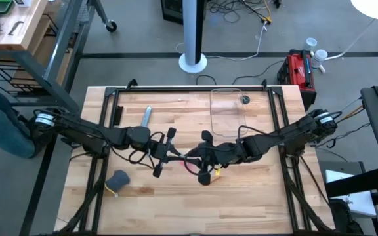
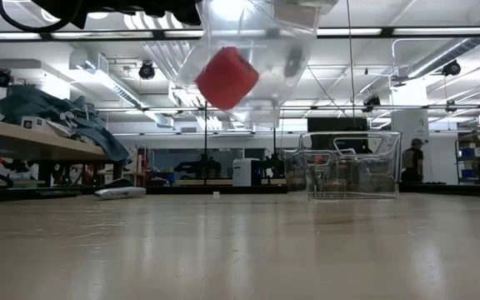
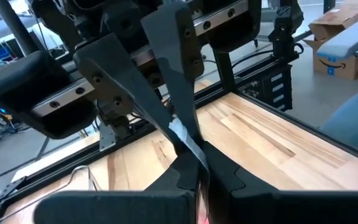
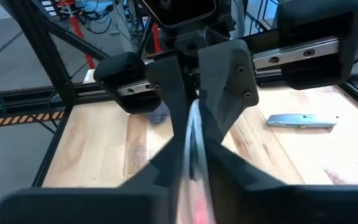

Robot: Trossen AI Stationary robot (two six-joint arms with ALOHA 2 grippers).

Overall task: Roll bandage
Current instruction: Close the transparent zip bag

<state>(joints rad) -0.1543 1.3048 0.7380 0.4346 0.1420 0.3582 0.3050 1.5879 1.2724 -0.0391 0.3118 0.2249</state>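
Both grippers, left point(image 1: 176, 155) and right point(image 1: 195, 157), meet mid-table with jaws clamped on the clear bag point(image 2: 257, 62), hoisting its pink bandage roll point(image 2: 226, 77) for opening.

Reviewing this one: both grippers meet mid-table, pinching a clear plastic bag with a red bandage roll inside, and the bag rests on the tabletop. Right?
Not quite. The low view shows the bag with the bandage roll hanging well above the tabletop, not resting on it. The left gripper and right gripper do meet mid-table, both shut on it.
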